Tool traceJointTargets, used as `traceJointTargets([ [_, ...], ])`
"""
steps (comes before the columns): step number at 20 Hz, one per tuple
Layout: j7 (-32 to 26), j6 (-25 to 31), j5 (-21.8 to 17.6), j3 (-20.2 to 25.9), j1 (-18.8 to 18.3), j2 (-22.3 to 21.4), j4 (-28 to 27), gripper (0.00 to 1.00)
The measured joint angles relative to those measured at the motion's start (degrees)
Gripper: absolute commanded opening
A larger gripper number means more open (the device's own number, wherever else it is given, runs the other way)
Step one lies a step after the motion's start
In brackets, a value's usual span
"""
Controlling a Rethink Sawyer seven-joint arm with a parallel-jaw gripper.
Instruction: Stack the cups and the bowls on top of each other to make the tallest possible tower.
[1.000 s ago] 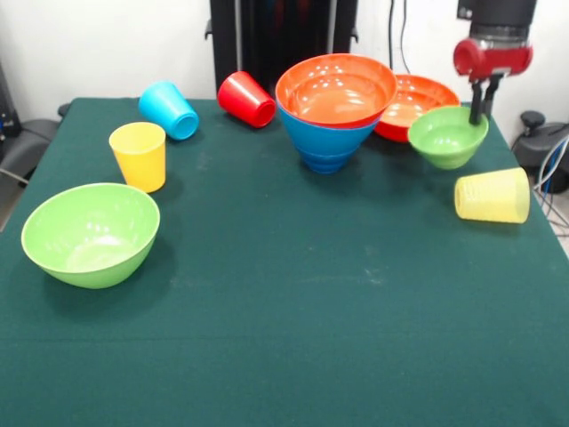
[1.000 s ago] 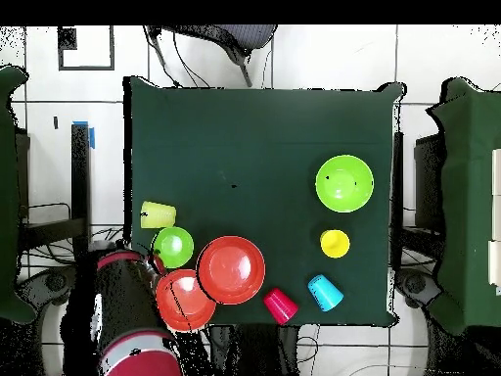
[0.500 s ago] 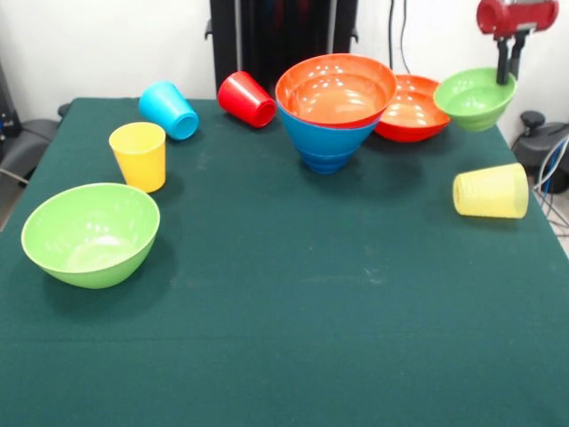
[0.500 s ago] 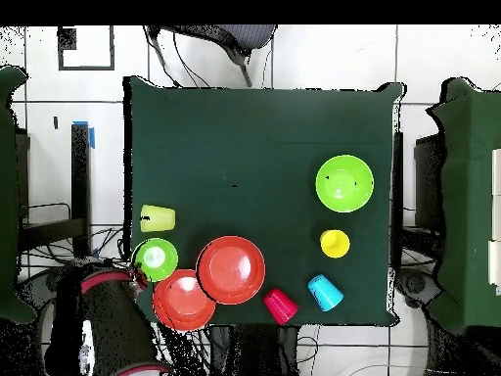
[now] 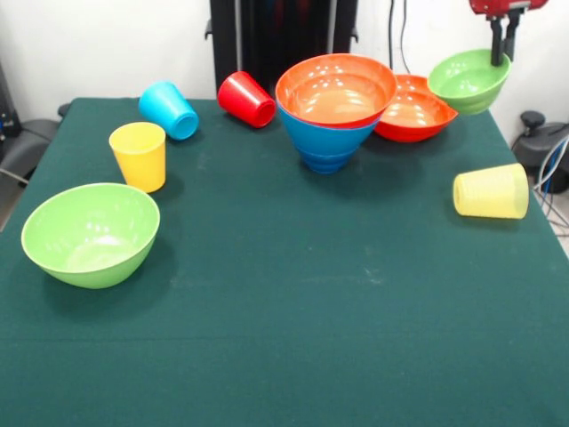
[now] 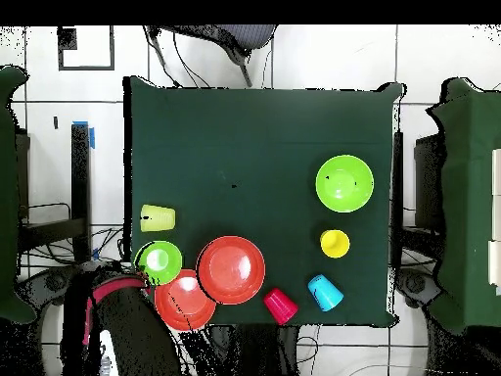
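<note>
My gripper (image 5: 500, 55) is shut on the rim of the small green bowl (image 5: 468, 81) and holds it in the air, tilted, above the right edge of a wide orange-red bowl (image 5: 411, 108); the held bowl also shows in the overhead view (image 6: 159, 260). The tower (image 5: 333, 114) is an orange-red bowl nested in a blue bowl at the back middle. The big green bowl (image 5: 91, 233) sits front left. The opaque yellow cup (image 5: 140, 156) stands upright. The light blue cup (image 5: 169, 109), red cup (image 5: 246, 99) and ribbed pale yellow cup (image 5: 492, 192) lie on their sides. The small dark blue bowl is hidden.
The robot's black pedestal (image 5: 283, 40) stands behind the table's far edge. The green table's (image 5: 293, 311) right edge runs close to the ribbed cup. The arm's red and black body (image 6: 127, 333) fills the overhead view's lower left.
My gripper has lifted the small green bowl off the table, up and then a little toward the orange-red bowl. The ribbed cup shifted slightly. The other things have not moved.
</note>
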Motion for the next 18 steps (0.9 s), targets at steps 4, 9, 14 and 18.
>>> traceJointTargets([
  [4, -0.08, -0.3, 0.19, 2.69, -2.92, -1.44, 2.51, 0.0],
  [9, -0.71, -0.3, 1.65, 6.9, -6.82, -3.47, 5.86, 0.0],
  [14, -2.74, -0.31, 3.41, 11.32, -9.62, -6.48, 9.15, 0.0],
  [18, -5.42, -0.31, 4.32, 14.91, -11.0, -8.71, 12.03, 0.0],
])
